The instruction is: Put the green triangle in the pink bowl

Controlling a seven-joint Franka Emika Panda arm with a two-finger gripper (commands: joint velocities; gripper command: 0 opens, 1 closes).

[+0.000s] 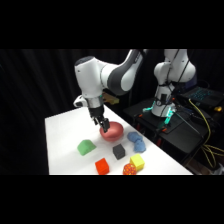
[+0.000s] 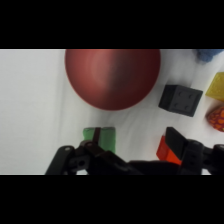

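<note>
The green triangle (image 1: 86, 146) lies free on the white worktop (image 1: 62, 135), at about eight o'clock from the pink bowl (image 1: 114, 131) in the side view and near it but not touching. The gripper (image 1: 103, 125) hangs high in front of the bowl, so the block sits down and to its seven o'clock. In the wrist view the triangle (image 2: 100, 138) shows just past the linkage, at six o'clock from the bowl (image 2: 113, 77), off to the left finger's side instead of centred in the gap. The jaws stand open and hold nothing. My reading is that the coming move turns on shifting away from the bowl to centre the block between the fingers before descending
</note>
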